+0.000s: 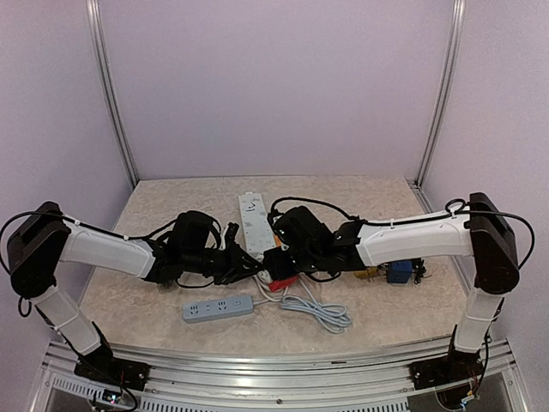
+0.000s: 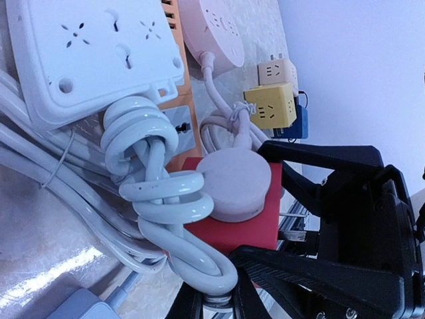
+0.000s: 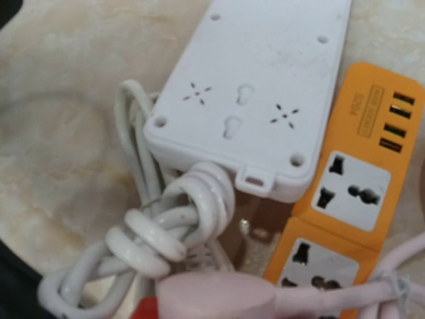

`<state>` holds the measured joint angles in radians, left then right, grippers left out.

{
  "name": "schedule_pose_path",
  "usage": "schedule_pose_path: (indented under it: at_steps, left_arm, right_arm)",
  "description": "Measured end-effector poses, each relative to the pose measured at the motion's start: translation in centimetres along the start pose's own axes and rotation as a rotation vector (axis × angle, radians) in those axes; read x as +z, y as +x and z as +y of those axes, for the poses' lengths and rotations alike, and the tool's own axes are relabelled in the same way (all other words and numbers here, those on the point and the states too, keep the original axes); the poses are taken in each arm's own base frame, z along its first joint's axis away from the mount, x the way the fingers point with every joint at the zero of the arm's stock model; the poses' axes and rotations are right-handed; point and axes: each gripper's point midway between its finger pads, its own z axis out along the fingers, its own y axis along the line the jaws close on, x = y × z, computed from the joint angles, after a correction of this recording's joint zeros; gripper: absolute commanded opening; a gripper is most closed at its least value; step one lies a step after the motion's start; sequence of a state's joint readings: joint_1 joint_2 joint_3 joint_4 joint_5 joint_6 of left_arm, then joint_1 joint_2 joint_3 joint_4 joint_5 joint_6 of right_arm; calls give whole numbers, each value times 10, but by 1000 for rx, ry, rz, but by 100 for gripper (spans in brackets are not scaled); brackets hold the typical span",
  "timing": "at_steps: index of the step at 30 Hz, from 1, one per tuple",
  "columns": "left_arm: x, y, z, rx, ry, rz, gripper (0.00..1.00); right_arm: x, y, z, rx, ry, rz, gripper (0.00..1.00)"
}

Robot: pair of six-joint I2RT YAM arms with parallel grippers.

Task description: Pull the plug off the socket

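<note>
Plug point(image 2: 234, 184) sat in the red socket point(image 2: 229, 232) held up off the table point(image 1: 154, 206), not yet out. My right claw point(image 2: 249, 199) clamped the socket, left claw point(image 2: 216, 304) pinched a white cord point(image 2: 166, 199); next needed a straight pull.

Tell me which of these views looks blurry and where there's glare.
Right wrist view: soft throughout, the pink plug at the bottom edge most blurred. Left wrist view: crisp on the red socket block, glare streak on the table lower left. Top external view: sharp, evenly lit.
</note>
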<state>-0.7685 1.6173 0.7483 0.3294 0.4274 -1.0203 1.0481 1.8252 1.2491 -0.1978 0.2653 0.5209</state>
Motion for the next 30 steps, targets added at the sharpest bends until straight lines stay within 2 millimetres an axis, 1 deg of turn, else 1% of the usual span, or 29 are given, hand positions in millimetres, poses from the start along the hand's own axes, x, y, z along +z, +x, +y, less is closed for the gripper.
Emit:
schedule_pose_path:
  at_steps: [3,10,14,21,25,30]
  left_arm:
    - [-3,1,3,-11,-10,-9,0]
    - [-11,-1,2,-10,-4,-30,0]
    - [-12,0,1,0,4,-27,0]
    - [-13,-1,-12,30,54,-27,0]
    - [-13,-1,-12,32,57,-28,0]
    - [-13,-1,-13,34,57,-26,0]
  right_arm:
    - [0,0,2,-16,31,-9,0]
    - [-2,-5,6,-18,36,-30,0]
    - [-4,-3,6,17,-32,-35,0]
    - [-9,-5,1,116,-194,-25,0]
    - [-8,-5,1,133,-229,-13,0]
    - [-8,-5,0,127,-225,-14,0]
